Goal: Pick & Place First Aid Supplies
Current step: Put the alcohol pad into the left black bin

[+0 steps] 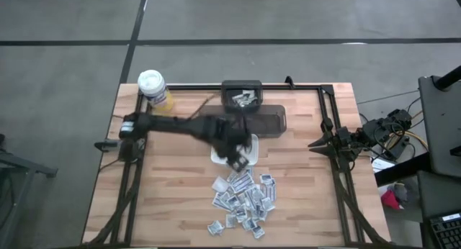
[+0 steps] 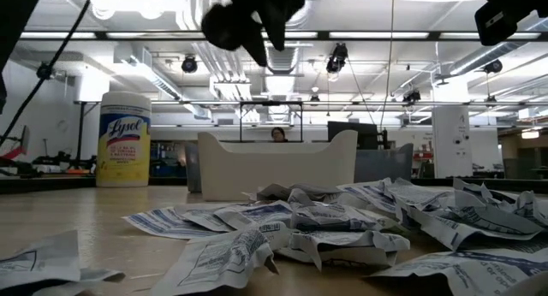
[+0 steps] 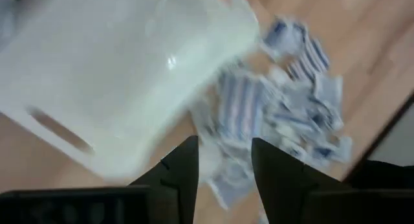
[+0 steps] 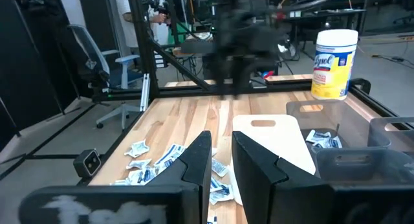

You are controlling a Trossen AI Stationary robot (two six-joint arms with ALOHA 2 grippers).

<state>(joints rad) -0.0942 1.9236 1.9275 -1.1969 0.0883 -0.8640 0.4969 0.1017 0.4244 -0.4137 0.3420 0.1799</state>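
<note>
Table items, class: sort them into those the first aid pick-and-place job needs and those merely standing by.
Job: first aid packets; dark bins; left gripper, open above the white dish.
Standing by: yellow canister; right gripper, parked at table's edge.

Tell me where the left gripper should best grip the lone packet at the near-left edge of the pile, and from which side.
Probably from straight above, fingers across its short width. That packet lies flat on the table, slightly apart from the packets, so nothing crowds it. The left gripper hangs over the white dish with fingers apart.
</note>
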